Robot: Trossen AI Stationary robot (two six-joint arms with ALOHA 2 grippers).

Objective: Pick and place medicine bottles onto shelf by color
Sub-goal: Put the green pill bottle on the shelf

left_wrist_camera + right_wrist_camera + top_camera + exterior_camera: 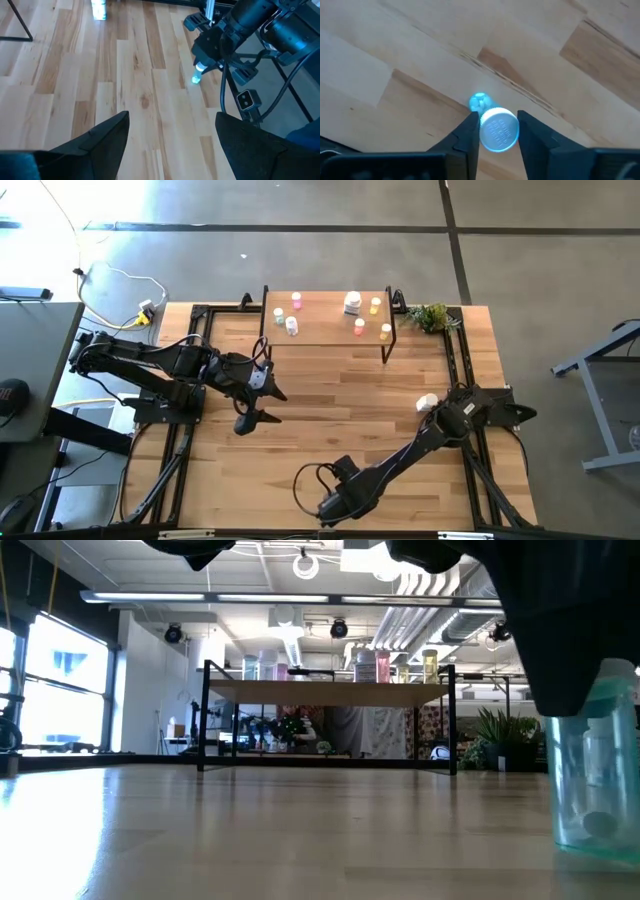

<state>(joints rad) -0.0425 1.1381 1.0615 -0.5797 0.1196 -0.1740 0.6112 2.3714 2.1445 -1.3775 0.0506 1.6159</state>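
No readable writing anywhere. Small translucent blue-green bottle with white ribbed cap [499, 129] upright, long axis vertical, cap up, standing on the light wood worktop [330, 410] near its front edge. Right hand [498, 131] pinching it at the cap. Left hand [170, 145] spread, hovering over the worktop's left side. Low wood-topped, black-legged shelf [325, 332] at the back, carrying several tiny bottles.

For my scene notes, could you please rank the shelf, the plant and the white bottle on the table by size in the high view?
1. shelf, by far the largest.
2. plant.
3. white bottle, clearly smaller than the plant.
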